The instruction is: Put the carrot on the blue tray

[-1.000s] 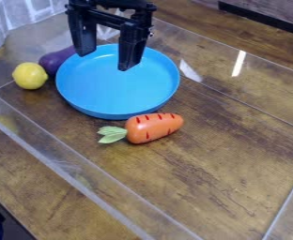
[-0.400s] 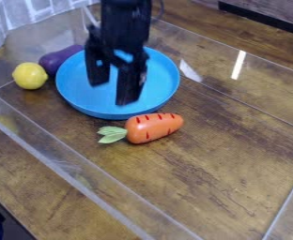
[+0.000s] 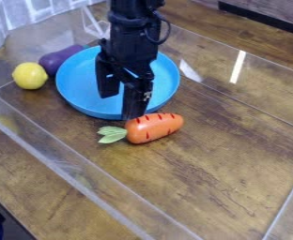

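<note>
Looks like we're in the approach step: the carrot (image 3: pixel 154 127) isn't grabbed yet, it's lying on its side on the wooden tabletop (image 3: pixel 224 178) at frame center, just below the blue tray's (image 3: pixel 74 89) lower rim, leafy end pointing left. The pincer (image 3: pixel 123 89) hangs above it and a bit upper-left, over the tray's near edge, fingers spread wide and holding nothing. My guess for the next move: slide toward the lower right, drop down so the fingers straddle the orange body, then close (the lemon (image 3: pixel 30 76) and the purple thing (image 3: pixel 59 57) sit at upper left, out of the way).
</note>
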You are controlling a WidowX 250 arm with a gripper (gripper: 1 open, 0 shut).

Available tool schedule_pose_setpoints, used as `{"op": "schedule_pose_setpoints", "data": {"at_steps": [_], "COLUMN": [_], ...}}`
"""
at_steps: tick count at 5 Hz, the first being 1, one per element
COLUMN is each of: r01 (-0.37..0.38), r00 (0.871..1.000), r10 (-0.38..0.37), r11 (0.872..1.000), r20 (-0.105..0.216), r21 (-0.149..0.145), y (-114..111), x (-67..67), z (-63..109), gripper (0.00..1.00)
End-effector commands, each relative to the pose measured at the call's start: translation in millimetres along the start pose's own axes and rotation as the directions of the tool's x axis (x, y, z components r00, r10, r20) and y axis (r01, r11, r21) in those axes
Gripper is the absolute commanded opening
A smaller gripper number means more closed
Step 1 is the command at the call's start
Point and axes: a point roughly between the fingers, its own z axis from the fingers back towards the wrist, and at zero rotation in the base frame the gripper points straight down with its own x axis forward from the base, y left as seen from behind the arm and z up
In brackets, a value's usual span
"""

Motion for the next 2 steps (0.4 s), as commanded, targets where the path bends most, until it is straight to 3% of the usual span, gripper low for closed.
{"op": "schedule_pose_setpoints", "data": {"at_steps": [1, 2], "r01": [-0.006, -0.007], "r00": [0.999, 0.998], "r10": [0.005, 0.006], "r11": [1.0, 1.0], "r20": [0.051, 0.068], "r21": [0.017, 0.024], "y": [7.3, 6.7], "x": [14.1, 20.9], "z": [15.5, 17.0], "gripper": [1.0, 1.0]}}
